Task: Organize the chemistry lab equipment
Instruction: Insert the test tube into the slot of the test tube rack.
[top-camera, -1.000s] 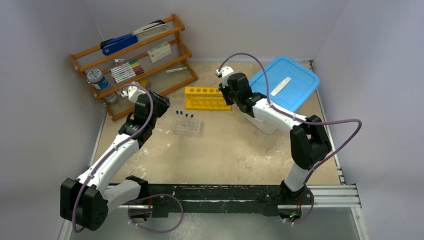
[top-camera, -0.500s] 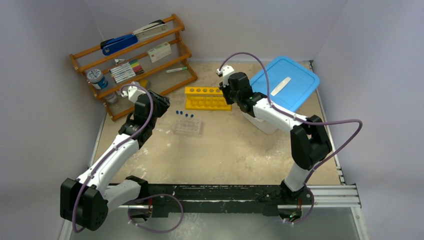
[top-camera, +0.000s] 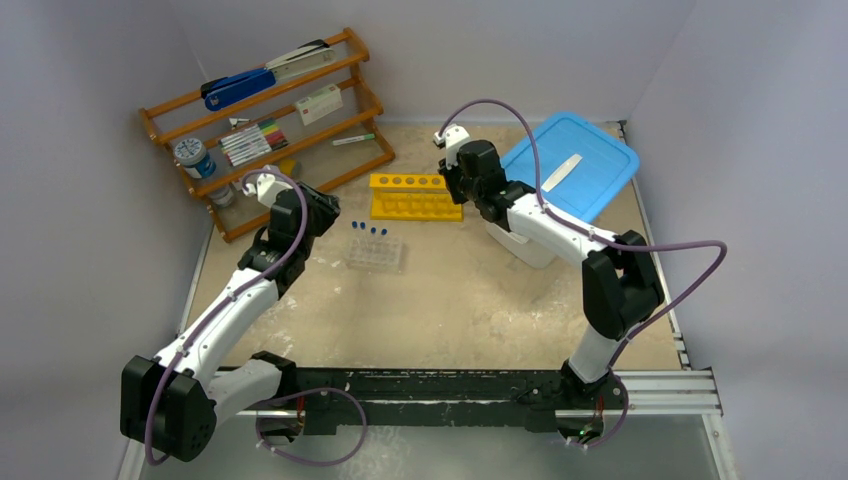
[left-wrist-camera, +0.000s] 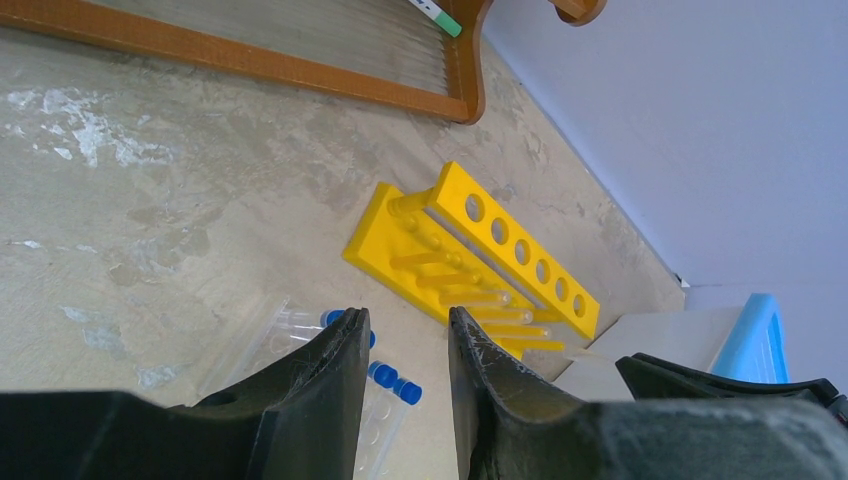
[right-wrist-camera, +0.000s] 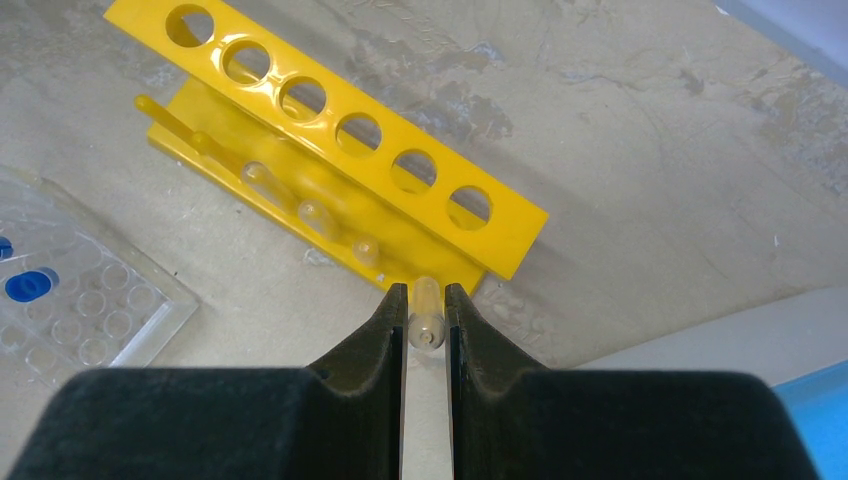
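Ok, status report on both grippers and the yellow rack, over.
Left gripper open, empty, by the clear tube tray. Right gripper shut on a clear tube at the yellow six-hole rack. Nothing blocking the rack.

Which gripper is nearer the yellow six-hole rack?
Right. The right gripper sits at the right end of the yellow rack, pinching a clear tube; the left gripper hovers apart from it, by the clear tube tray.
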